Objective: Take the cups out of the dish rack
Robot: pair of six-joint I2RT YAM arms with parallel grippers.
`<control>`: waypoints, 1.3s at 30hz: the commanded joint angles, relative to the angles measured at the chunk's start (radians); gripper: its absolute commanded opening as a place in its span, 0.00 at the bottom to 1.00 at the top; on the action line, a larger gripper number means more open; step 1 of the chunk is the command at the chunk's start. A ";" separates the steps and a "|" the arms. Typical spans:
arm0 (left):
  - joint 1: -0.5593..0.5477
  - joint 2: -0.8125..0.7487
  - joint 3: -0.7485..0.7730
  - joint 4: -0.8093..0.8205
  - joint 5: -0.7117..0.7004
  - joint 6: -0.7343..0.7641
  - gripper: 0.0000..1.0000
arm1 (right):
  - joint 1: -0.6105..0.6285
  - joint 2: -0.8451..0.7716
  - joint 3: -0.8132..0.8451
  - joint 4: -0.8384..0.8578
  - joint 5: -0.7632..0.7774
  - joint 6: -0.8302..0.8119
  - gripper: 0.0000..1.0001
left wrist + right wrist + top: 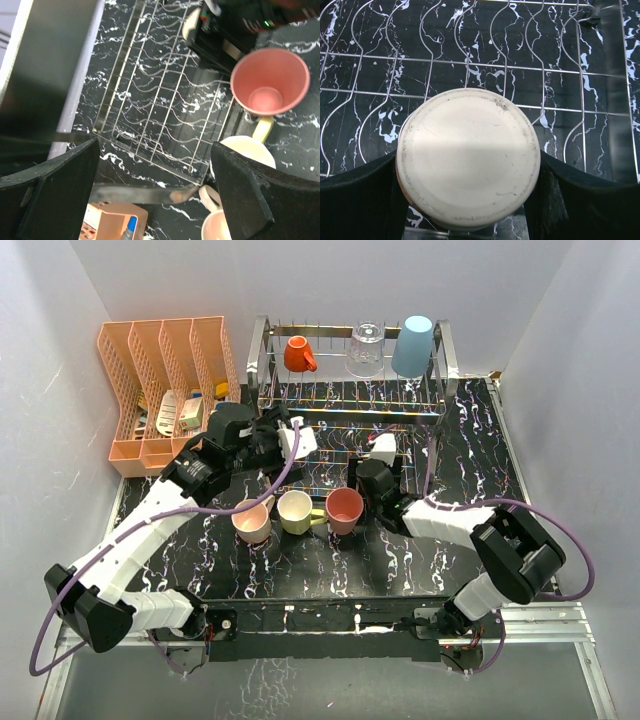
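Cup (468,157), upturned, between right fingers (355,205)

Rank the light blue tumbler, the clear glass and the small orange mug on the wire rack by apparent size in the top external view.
Largest: light blue tumbler, only slightly ahead.
Next: clear glass, nearly alike in size.
Smallest: small orange mug, clearly.

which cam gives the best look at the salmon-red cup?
Left wrist: the salmon-red cup is large there, mouth up, empty. Top external shows the cup small, beside the yellow mug. Right wrist misses it.
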 commanded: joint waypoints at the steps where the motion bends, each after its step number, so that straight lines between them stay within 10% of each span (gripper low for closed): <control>1: -0.008 0.023 0.066 0.025 0.004 -0.047 0.90 | 0.046 -0.073 -0.072 0.121 0.127 -0.047 0.32; 13: -0.009 0.078 0.111 -0.022 -0.025 -0.063 0.89 | 0.088 -0.207 -0.118 0.211 0.161 -0.149 0.32; 28: -0.013 0.101 0.132 -0.034 -0.028 -0.029 0.88 | 0.076 -0.462 -0.033 -0.167 0.089 -0.051 0.32; 39: 0.009 0.124 0.129 -0.067 -0.107 -0.001 0.87 | -0.264 -0.500 0.033 -0.385 -0.281 0.131 0.29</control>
